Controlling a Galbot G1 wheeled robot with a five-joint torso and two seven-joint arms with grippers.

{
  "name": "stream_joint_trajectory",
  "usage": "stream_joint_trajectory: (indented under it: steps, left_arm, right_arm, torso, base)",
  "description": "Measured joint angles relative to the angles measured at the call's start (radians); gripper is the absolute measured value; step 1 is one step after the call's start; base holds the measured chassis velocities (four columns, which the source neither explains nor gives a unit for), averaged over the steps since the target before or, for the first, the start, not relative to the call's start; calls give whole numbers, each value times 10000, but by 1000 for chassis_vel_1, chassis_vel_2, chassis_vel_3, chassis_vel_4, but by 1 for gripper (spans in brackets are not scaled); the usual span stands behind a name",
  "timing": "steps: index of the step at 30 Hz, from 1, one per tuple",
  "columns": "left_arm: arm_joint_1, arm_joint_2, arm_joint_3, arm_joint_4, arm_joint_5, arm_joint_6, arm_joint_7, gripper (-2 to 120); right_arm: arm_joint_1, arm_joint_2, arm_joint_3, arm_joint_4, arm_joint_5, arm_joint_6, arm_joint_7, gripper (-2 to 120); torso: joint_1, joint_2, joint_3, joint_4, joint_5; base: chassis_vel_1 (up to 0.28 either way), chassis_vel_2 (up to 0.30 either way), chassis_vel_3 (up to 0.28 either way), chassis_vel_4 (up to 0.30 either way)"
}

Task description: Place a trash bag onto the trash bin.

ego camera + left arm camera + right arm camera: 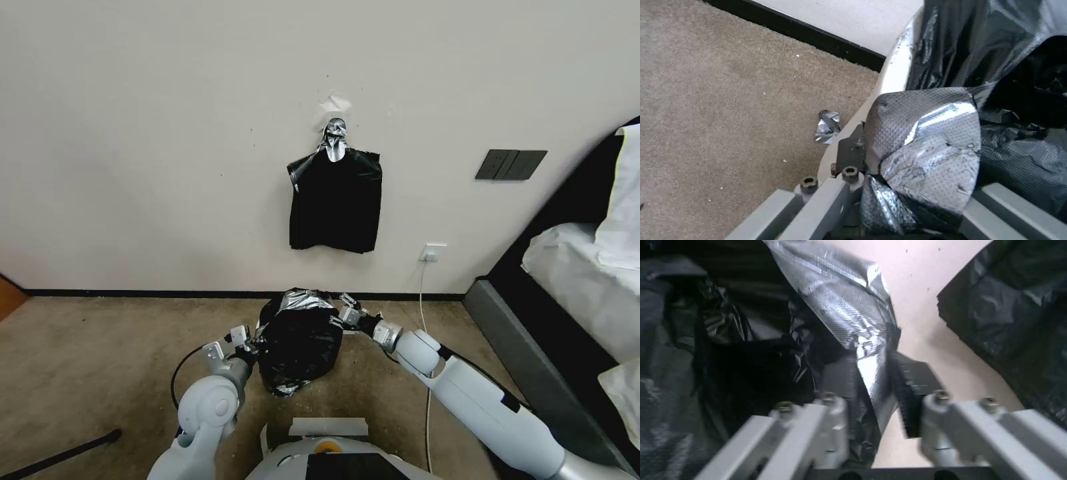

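Left gripper (907,206) sits nearest, at the trash bin's (891,78) rim on the robot's left, jaws clamped on a fold of the trash bag (925,143), pinning film against the off-white rim. Right gripper (882,406) is at the bin's opposite side, nearer the wall; bag film runs between its jaws, which stand narrow, probably pinching it, though the blur leaves that unsure. Bag is draped over and into the bin, hiding most of it in the head view, both grippers at its edges (297,337). Judgement: film is very light, limp, slick and crinkly, tears easily on a hard pull; grip the hem, two opposite points, and stretch it outward over the rim rather than grabbing bunched middle. Count: one bin, one bag in work, two grippers. Beside the bin on the carpet, one scrap of silver tape (826,126). Beyond the bin, on the wall, one bundle of spare black bags (335,200) hangs under silver tape.
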Motion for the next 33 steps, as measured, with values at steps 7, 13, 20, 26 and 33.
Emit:
stream_joint_trajectory:
  steps: [7,13,20,26,33]
  left_arm:
    - [-31,18,96,172,115,-7,37,1]
    - [52,119,212,297,779,-6,358,1]
    - [414,393,350,349,2533,-450,1859,1]
    - [663,513,457,356,3622,-1293,3011,1]
    - [781,499,661,482,4964,-1875,3644,1]
  right_arm:
    - [-42,24,-33,276,165,32,7,0]
    - [81,45,-111,367,555,16,157,0]
    - [749,-23,-310,-25,1148,-174,563,0]
    - [1830,-167,-784,-784,1421,-244,634,0]
    - [2636,-136,-1466,-1024,1518,-458,658,0]
  torso:
    - [0,0,0,0,0]
    - [0,0,0,0,0]
    - [0,0,0,0,1]
    - [1,0,0,1,-1]
    - [0,0,0,-1,-1]
  base:
    - [0,0,0,0]
    - [0,0,0,0]
    - [0,0,0,0]
    - [0,0,0,0]
    - [0,0,0,0]
